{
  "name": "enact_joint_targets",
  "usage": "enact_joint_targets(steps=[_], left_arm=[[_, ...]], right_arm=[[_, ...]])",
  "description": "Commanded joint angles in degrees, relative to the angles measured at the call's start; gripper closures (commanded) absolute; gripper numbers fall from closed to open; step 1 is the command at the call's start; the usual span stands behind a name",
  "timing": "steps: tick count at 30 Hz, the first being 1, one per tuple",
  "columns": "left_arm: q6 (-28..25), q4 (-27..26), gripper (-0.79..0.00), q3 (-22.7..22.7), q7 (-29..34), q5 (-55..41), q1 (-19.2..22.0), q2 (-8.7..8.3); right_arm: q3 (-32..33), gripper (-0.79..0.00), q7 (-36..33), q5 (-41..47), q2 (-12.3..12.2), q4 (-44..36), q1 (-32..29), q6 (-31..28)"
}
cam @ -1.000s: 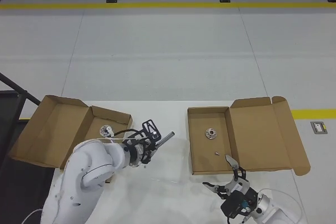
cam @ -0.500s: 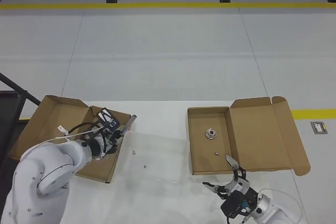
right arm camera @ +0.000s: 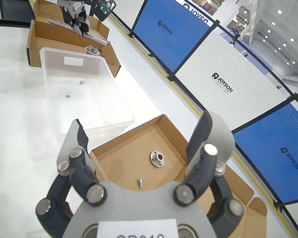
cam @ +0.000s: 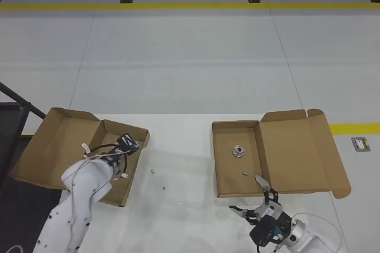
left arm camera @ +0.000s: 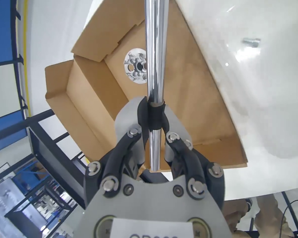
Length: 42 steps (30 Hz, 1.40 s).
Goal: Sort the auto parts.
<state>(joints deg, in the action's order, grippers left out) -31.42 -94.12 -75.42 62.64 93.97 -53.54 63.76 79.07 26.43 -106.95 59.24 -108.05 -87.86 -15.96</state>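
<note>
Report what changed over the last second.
The left gripper, shut on the metal rod, swung from over the clear bin at mid-table to above the left cardboard box, near the gear disc inside. Nothing was released. The right gripper stayed open by the right cardboard box; its flange and pin did not move.

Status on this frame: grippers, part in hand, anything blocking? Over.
Left gripper shut on chrome rod, above left cardboard box. Right gripper open, empty, beside right box. Toothed disc lies in left box, close to rod.
</note>
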Motion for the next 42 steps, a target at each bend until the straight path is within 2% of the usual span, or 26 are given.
enact_joint_targets(steps=[1, 11, 23, 24, 25, 29, 31, 33, 38, 42], left_arm=[[-1.04, 2.58, 0.000, 0.55, -1.22, 1.03, 0.75, -0.03], [-1.21, 12.41, 0.000, 3.84, -6.67, 4.59, 4.06, 0.41], [-0.78, 15.93, 0.000, 6.81, -5.57, 6.40, 4.55, 1.05], [-1.02, 16.26, -0.108, 6.99, -5.07, 6.15, 4.58, 1.12], [-1.59, 16.47, -0.271, 7.28, -4.17, 6.03, 4.82, 1.19], [-1.33, 16.45, -0.536, 7.71, -3.53, 5.68, 5.07, 1.42], [-1.19, 15.80, -0.566, 7.46, -3.31, 5.25, 4.96, 1.45], [-0.59, 14.34, -0.674, 6.93, -3.08, 5.21, 4.51, 1.39], [-1.79, 6.66, -0.720, 3.92, -1.88, 4.11, 1.67, 0.78], [-1.34, -2.44, -0.705, -0.01, -2.43, 2.97, -2.27, 0.12]], right_arm=[[0.00, -0.785, 0.00, 0.00, 0.00, 0.00, 0.00, 0.00], [0.00, -0.785, 0.00, 0.00, 0.00, 0.00, 0.00, 0.00], [0.00, -0.785, 0.00, 0.00, 0.00, 0.00, 0.00, 0.00], [0.00, -0.785, 0.00, 0.00, 0.00, 0.00, 0.00, 0.00], [0.00, -0.785, 0.00, 0.00, 0.00, 0.00, 0.00, 0.00], [0.00, -0.785, 0.00, 0.00, 0.00, 0.00, 0.00, 0.00], [0.00, -0.785, 0.00, 0.00, 0.00, 0.00, 0.00, 0.00], [0.00, -0.785, 0.00, 0.00, 0.00, 0.00, 0.00, 0.00], [0.00, -0.785, 0.00, 0.00, 0.00, 0.00, 0.00, 0.00], [0.00, -0.785, 0.00, 0.00, 0.00, 0.00, 0.00, 0.00]])
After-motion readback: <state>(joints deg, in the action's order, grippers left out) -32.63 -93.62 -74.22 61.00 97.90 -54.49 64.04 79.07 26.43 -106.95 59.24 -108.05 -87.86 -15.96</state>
